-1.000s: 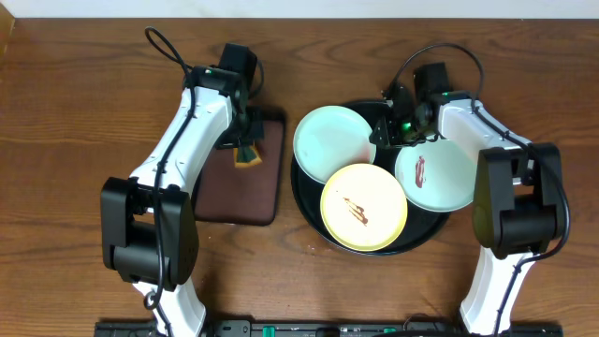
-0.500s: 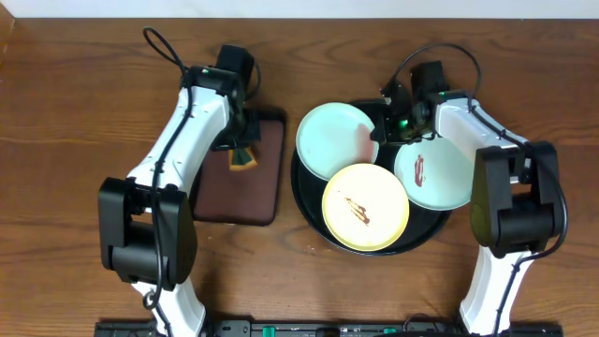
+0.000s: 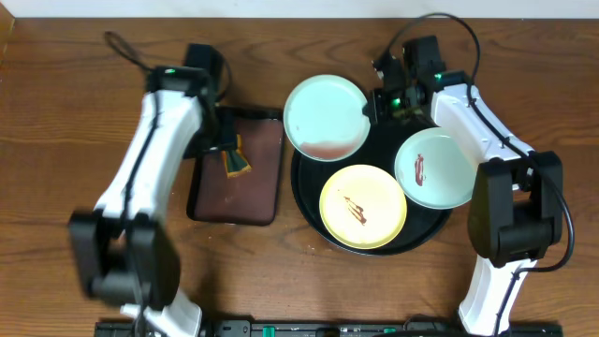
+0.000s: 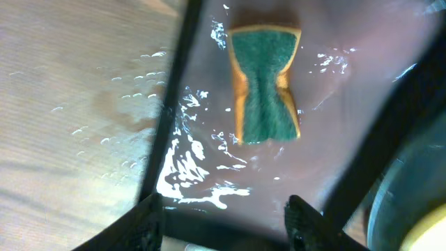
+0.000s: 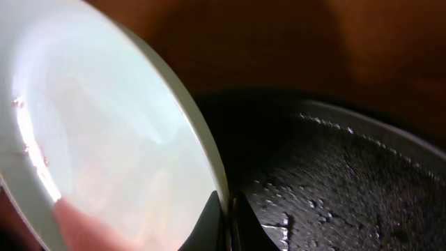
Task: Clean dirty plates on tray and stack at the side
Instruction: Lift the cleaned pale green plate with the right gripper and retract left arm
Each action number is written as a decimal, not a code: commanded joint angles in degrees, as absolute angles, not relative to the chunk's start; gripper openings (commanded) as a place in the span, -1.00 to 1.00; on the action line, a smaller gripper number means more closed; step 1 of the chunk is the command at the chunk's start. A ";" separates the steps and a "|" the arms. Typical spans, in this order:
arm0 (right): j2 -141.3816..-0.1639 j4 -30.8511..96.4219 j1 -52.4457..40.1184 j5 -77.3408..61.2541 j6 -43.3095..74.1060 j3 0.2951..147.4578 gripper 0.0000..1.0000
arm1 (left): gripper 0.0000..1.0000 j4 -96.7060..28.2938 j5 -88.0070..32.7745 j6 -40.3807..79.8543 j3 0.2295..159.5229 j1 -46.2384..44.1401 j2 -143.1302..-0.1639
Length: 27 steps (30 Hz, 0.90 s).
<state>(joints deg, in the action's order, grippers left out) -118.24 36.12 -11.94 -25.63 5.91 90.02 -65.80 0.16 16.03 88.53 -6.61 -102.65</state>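
A dark brown rectangular tray (image 3: 255, 192) lies on the wooden table (image 3: 56, 112). A yellow sponge (image 4: 265, 87) with a green scouring face, pinched at its middle, rests on the tray's wet surface.

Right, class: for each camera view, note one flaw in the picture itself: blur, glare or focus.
Overhead: the left arm is smeared with blur, the rest sharp. Left wrist: white glare patches on the wet brown tray; the sponge reads clearly. Right wrist: the mint plate is so close that it looks soft, with a bright glare streak; the background is dark.
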 commanded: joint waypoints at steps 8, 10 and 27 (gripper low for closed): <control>-116.60 35.53 -22.76 -19.55 10.28 98.26 -0.98 | 0.43 -73.84 0.43 15.25 88.86 -0.36 -74.65; -116.62 33.89 -26.41 -15.84 10.26 98.26 -0.98 | 0.51 -74.91 0.45 15.25 88.86 0.03 -69.49; -110.89 28.67 -45.60 26.41 -8.12 98.48 -0.98 | 0.64 -77.49 6.76 15.22 88.86 0.05 -50.39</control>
<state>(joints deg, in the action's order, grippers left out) -115.92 29.39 -43.92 15.75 -1.41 96.92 -76.88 3.44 15.57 88.58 -0.21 -50.43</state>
